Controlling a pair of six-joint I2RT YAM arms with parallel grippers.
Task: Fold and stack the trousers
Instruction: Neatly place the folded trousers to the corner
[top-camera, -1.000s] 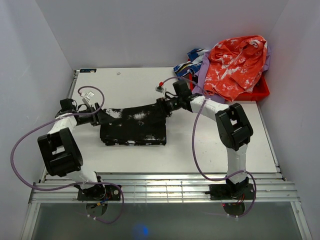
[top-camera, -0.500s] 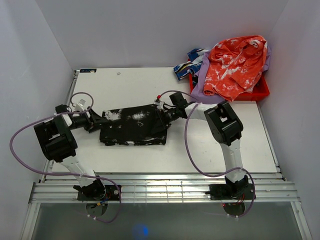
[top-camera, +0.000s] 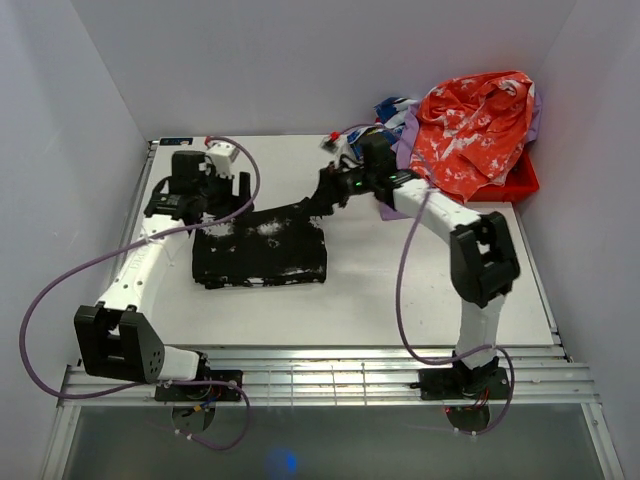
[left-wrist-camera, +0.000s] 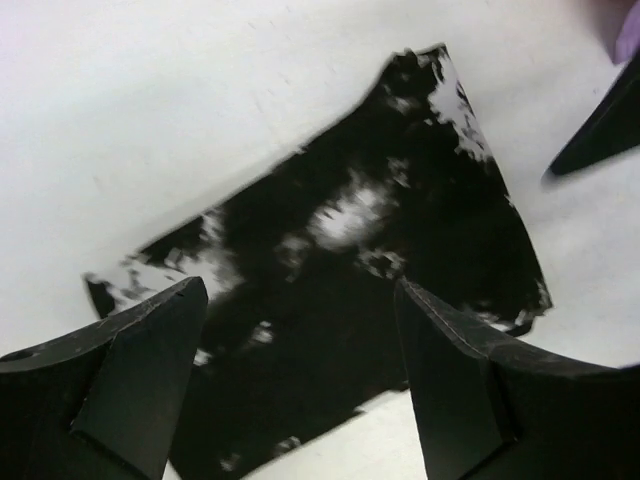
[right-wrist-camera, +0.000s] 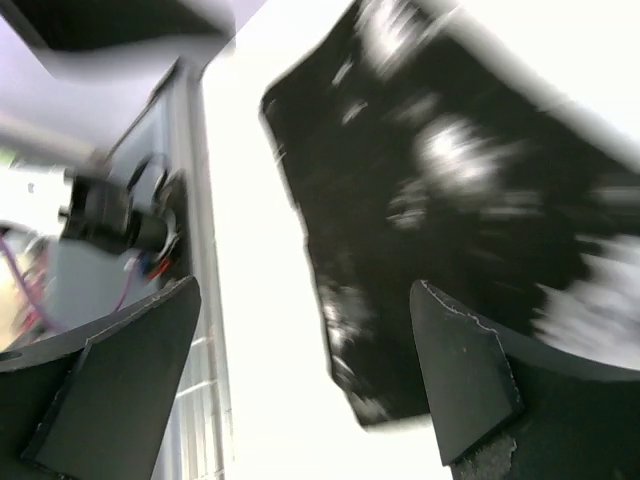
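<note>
The trousers (top-camera: 260, 250) lie folded in a flat black block with white blotches on the bench (top-camera: 400, 290), a little toward 9 o'clock from its middle; they rest flat on the white top, with nothing else on them.

My left jaws hang over the 11 o'clock corner of the block; they are wide apart and hold nothing; in my left wrist view I look down between the two dark fingers (left-wrist-camera: 120, 380) at the trousers below.

My right jaws hang by the 1 o'clock corner of the block; they are let go too, spread wide with nothing in them; my right wrist view is blurry, but the trousers show under the gap; I cannot tell if a finger touches the cloth there.

Far off at 1 o'clock on the bench sits a red bin (top-camera: 515, 185); an orange-red garment (top-camera: 470, 120) with white speckles is heaped on it; a blue and white cloth (top-camera: 385, 110) pokes out at its 9 o'clock side.
</note>
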